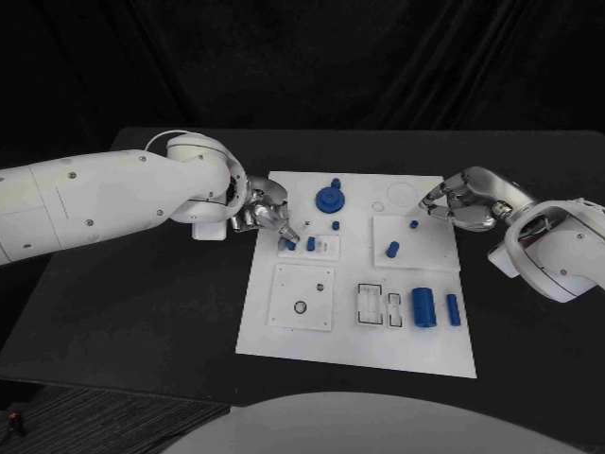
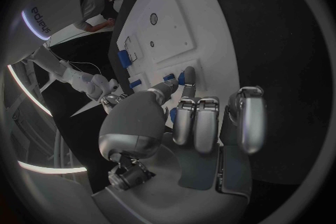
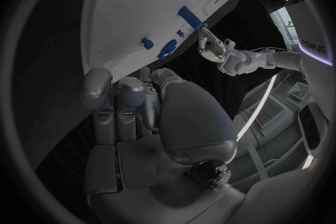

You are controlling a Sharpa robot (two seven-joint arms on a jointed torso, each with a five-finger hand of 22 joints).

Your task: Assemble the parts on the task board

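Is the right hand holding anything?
No. The right hand hovers over the task board's far right corner, fingers curled, nothing in them.

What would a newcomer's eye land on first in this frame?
The white task board stands out against the black table, dotted with blue parts, the round blue part near its far edge being the boldest. The left robot hand reaches fingertips down toward a small blue part at the board's left side, while the right robot hand hovers near the far right corner.

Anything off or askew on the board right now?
Nothing stands out. The white rectangular task board lies flat on the black table; the two blue cylinders lie side by side. The left robot hand hovers above a small blue peg; the right robot hand hovers at the board's edge.
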